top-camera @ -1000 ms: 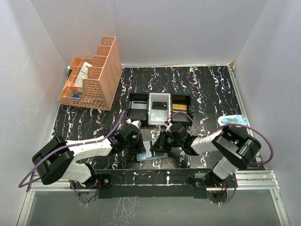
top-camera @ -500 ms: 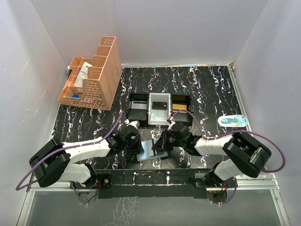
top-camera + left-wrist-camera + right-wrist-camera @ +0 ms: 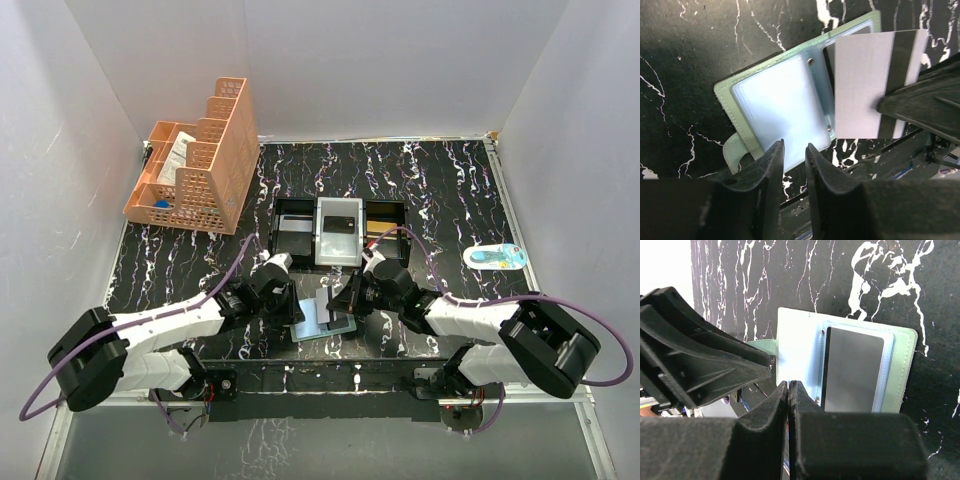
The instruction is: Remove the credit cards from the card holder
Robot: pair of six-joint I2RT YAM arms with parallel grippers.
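The card holder (image 3: 775,95) lies open on the black marbled table, green rim up and pale blue panels showing. My right gripper (image 3: 789,385) is shut on a white credit card (image 3: 860,85) with a black stripe, held over the holder's right panel. A dark grey card (image 3: 852,370) still sits in that panel's pocket. My left gripper (image 3: 794,150) hovers at the holder's near-left edge, its jaws a narrow gap apart with nothing between them. In the top view the holder (image 3: 318,322) lies between the left gripper (image 3: 288,308) and the right gripper (image 3: 345,300).
A black-and-white three-compartment tray (image 3: 283,208) stands just beyond the holder. An orange lattice organiser (image 3: 200,165) is at the back left. A small blue-and-white object (image 3: 495,256) lies at the right edge. White walls enclose the table.
My right gripper has shut on the white card and drawn it up out of the holder. The left gripper's jaws have parted slightly, and both arms have shifted a little.
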